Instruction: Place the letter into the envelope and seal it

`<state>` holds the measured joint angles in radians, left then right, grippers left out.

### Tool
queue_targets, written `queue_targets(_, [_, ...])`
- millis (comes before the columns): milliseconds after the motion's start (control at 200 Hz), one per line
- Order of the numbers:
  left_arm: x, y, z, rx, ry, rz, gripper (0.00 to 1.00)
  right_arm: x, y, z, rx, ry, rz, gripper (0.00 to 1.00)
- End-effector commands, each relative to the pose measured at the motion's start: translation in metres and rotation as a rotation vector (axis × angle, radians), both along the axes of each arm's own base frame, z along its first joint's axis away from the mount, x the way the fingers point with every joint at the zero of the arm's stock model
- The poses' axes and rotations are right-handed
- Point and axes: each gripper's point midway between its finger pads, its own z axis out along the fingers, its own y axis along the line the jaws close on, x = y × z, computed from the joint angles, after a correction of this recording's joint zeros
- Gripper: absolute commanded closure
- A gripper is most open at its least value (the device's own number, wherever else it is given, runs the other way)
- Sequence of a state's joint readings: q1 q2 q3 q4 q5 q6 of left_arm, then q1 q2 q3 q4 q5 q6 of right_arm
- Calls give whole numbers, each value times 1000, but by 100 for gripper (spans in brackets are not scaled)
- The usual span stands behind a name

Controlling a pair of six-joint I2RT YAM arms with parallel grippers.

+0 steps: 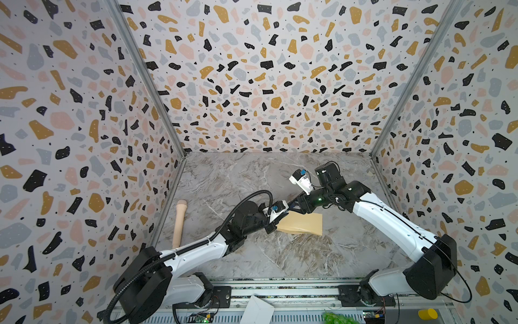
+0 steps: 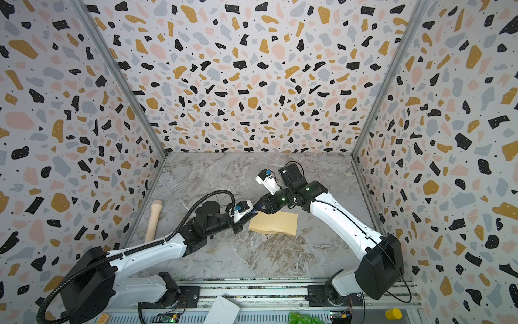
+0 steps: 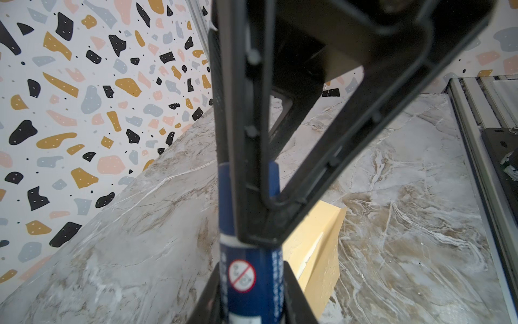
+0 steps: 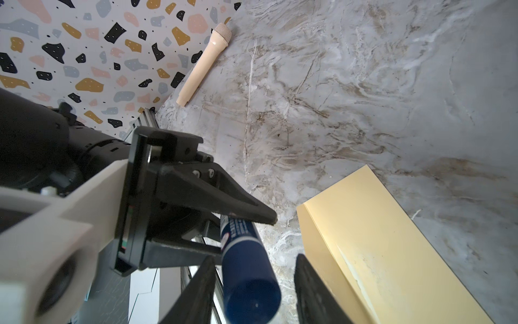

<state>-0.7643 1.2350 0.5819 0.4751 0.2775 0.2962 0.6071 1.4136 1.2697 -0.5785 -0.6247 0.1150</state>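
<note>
Envelope: I'm seeing the envelope (image 1: 304,224) lying flat on the table (image 1: 280,261). It is plain tan with a pale streak on its face, and it is sitting just beside and below both claws.
Left claw: the left claw (image 3: 251,269) is clamping one end of a blue glue stick (image 4: 248,277), just beside the envelope's end.
Right claw: the right claw (image 4: 253,261) is straddling the stick's other end, partly open. A gap is showing at one finger (image 4: 314,289).
Arms: both forearms are reaching inward, with the claws meeting tip to tip.
</note>
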Motion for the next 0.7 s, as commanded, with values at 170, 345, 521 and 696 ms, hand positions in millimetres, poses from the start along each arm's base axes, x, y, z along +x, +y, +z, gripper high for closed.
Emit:
queue_targets(170, [-2, -1, 16, -37, -50, -7, 100, -2, 4, 13, 33, -15, 17, 69])
queue_targets(345, [-2, -1, 13, -35, -45, -6, 100, 2, 2, 22, 33, -54, 6, 84])
queue_targets(521, [-3, 0, 4, -27, -32, -5, 100, 12, -8, 44, 54, -100, -9, 85])
queue_targets(696, [-4, 1, -3, -25, -24, -5, 100, 20, -21, 63, 71, -137, -23, 86])
